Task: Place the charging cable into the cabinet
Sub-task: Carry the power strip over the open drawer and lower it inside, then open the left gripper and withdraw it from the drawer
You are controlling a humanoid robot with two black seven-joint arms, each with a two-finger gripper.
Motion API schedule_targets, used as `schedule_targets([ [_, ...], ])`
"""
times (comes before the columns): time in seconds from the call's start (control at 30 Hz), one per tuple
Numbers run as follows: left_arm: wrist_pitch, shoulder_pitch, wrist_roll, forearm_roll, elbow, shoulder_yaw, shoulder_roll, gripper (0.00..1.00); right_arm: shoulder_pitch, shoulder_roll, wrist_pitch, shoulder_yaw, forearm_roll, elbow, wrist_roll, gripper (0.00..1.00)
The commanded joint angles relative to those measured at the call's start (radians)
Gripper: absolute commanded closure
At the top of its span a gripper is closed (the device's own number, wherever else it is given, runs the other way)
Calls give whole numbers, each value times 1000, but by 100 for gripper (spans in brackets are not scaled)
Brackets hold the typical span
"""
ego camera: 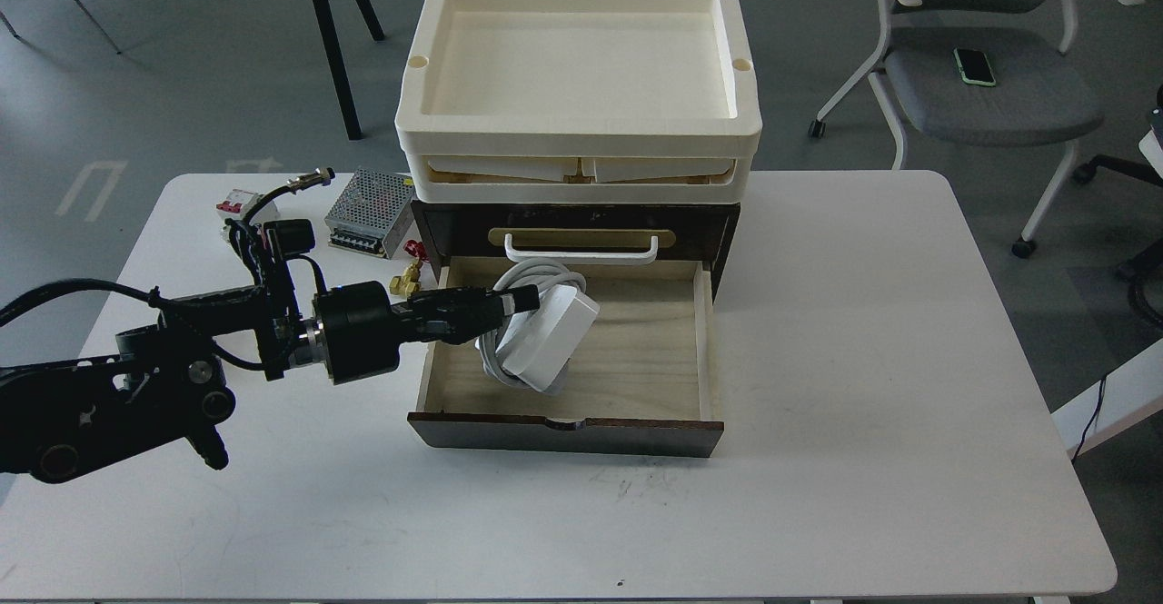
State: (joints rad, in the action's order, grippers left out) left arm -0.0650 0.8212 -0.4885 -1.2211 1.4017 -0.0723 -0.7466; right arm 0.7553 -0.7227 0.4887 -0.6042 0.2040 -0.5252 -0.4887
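Observation:
The charging cable point(549, 336), a white power strip with its thick white cord looped around it, hangs tilted inside the open lower drawer point(636, 377). My left gripper point(509, 306) reaches in from the left over the drawer's left wall and is shut on the strip's upper left end. The cabinet point(454, 227) is dark brown, stands at the table's back middle, and its upper drawer with a white handle point(581, 250) is closed. Cream trays point(578, 136) sit on top. My right gripper is out of view.
Left of the cabinet lie a silver mesh power supply box point(368, 211), a white-and-red circuit breaker point(238, 206) and a small brass fitting point(406, 279). A grey chair point(981, 86) with a phone point(974, 66) stands beyond the table's back right.

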Motion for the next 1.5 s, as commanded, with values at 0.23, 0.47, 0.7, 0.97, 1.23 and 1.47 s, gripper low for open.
schedule_targets([
  [0.23, -47, -28, 0, 3, -254, 0, 130, 98, -13, 0, 0, -2, 2, 2, 0, 0],
  [0.47, -42, -53, 0, 8, -316, -10, 185, 96, -22, 0, 0, -2, 2, 1, 0, 0],
  [0.7, -32, -65, 0, 112, -385, -12, 260, 82, -25, 0, 0, -3, 2, 1, 0, 0],
  [0.97, -32, -85, 0, 117, -391, -14, 297, 43, -40, 0, 0, -15, 2, 1, 0, 0],
  [1.23, -45, -93, 0, 143, -386, -14, 287, 4, -56, 0, 0, -17, 2, -1, 0, 0],
  [1.47, -93, -135, 0, 160, -276, -62, 97, 3, -60, 0, 0, -28, 2, -2, 0, 0],
])
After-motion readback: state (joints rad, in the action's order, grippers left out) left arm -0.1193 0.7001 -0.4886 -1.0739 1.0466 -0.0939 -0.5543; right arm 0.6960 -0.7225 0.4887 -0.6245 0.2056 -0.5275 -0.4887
